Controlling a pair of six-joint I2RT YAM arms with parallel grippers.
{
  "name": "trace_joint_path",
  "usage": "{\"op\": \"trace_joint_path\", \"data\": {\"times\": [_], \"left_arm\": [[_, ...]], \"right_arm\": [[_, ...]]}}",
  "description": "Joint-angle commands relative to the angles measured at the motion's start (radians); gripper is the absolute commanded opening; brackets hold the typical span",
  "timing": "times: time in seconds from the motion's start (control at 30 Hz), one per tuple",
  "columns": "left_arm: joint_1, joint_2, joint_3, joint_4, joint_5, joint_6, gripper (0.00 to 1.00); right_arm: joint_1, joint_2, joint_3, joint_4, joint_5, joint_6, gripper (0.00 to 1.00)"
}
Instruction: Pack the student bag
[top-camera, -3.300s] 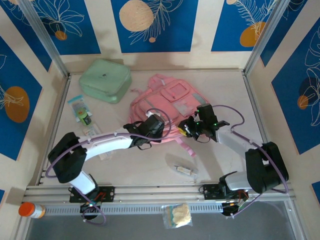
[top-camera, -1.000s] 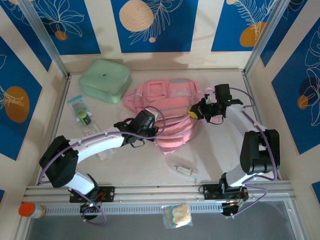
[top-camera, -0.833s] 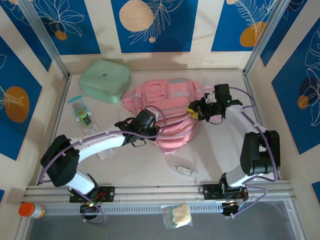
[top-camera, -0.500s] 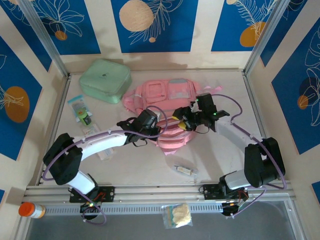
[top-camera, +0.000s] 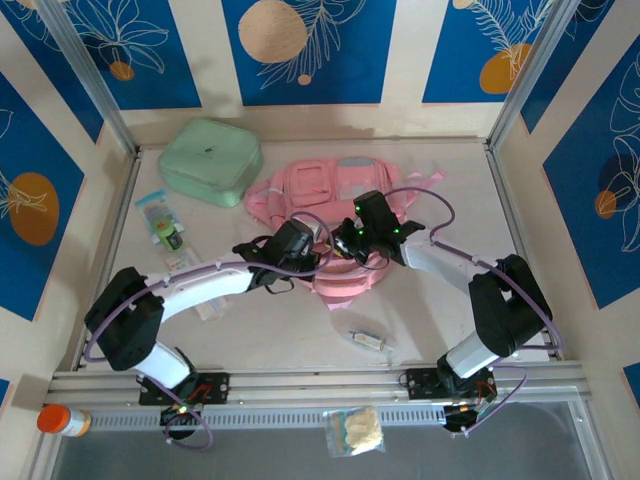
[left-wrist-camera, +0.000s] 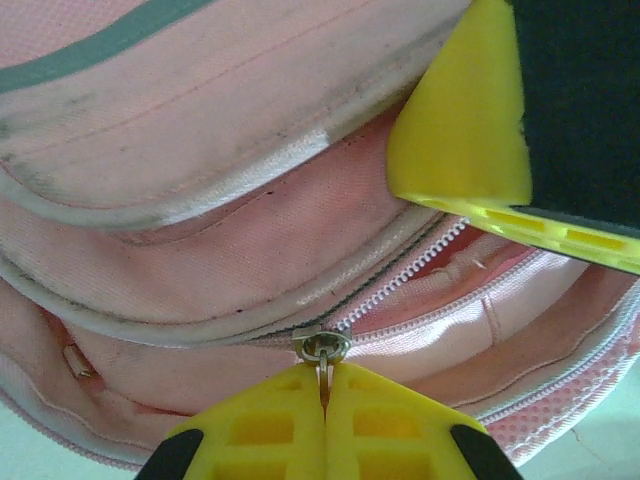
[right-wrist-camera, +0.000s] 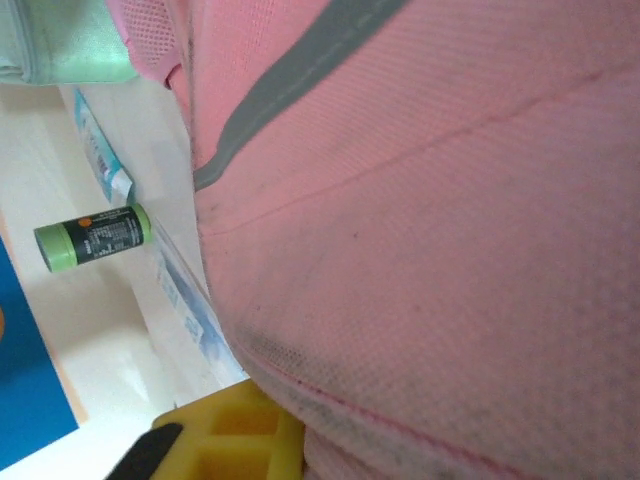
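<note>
The pink student bag (top-camera: 335, 190) lies at mid-table, its near edge bunched up. My left gripper (top-camera: 318, 243) is at that edge. In the left wrist view its yellow fingers (left-wrist-camera: 270, 425) are shut on the metal zip pull (left-wrist-camera: 324, 372), with the slider (left-wrist-camera: 323, 346) at the end of a part-open zip. My right gripper (top-camera: 345, 243) sits close beside it, and one of its yellow fingers (left-wrist-camera: 460, 130) rests on the bag's flap. In the right wrist view pink fabric (right-wrist-camera: 430, 230) drapes over the jaws, leaving one yellow finger (right-wrist-camera: 235, 440) uncovered. It appears shut on the fabric.
A mint-green zip case (top-camera: 210, 160) lies at the back left. A green tube (top-camera: 167, 236) and flat packets lie left of the bag, also the tube (right-wrist-camera: 92, 238). A small tube (top-camera: 372, 341) lies in front. An orange-capped bottle (top-camera: 62, 420) and a pouch (top-camera: 355, 432) sit on the front rail.
My right gripper has swung from the bag's right side leftward to its middle, while the bag has stayed put, about as bunched as before. The left gripper has barely moved.
</note>
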Motion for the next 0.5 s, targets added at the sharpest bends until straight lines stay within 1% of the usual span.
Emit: {"op": "trace_joint_path", "data": {"times": [0.0, 0.07, 0.13, 0.2, 0.27, 0.33, 0.4, 0.47], "left_arm": [[-0.017, -0.106, -0.028, 0.011, 0.016, -0.056, 0.0], [-0.026, -0.141, -0.058, 0.045, 0.024, -0.091, 0.0], [-0.033, -0.158, -0.072, 0.042, 0.012, -0.127, 0.0], [-0.035, -0.162, -0.091, 0.066, 0.029, -0.131, 0.0], [-0.034, -0.151, -0.097, 0.07, 0.022, -0.114, 0.0], [-0.031, -0.132, -0.084, 0.039, -0.016, -0.088, 0.0], [-0.023, -0.116, -0.073, 0.025, -0.052, -0.063, 0.0], [-0.001, -0.101, -0.055, 0.011, -0.063, -0.043, 0.0]], "right_arm": [[-0.015, -0.029, 0.011, -0.031, -0.008, -0.092, 0.07], [-0.049, -0.058, 0.013, -0.057, -0.054, -0.14, 0.03], [-0.102, -0.088, 0.025, -0.108, -0.102, -0.187, 0.01], [-0.156, -0.121, 0.032, -0.124, -0.173, -0.229, 0.0], [-0.224, -0.14, 0.039, -0.123, -0.265, -0.252, 0.0], [-0.289, -0.153, 0.048, -0.135, -0.36, -0.263, 0.0], [-0.332, -0.166, 0.057, -0.163, -0.398, -0.281, 0.0], [-0.366, -0.175, 0.049, -0.166, -0.433, -0.286, 0.0]]}}
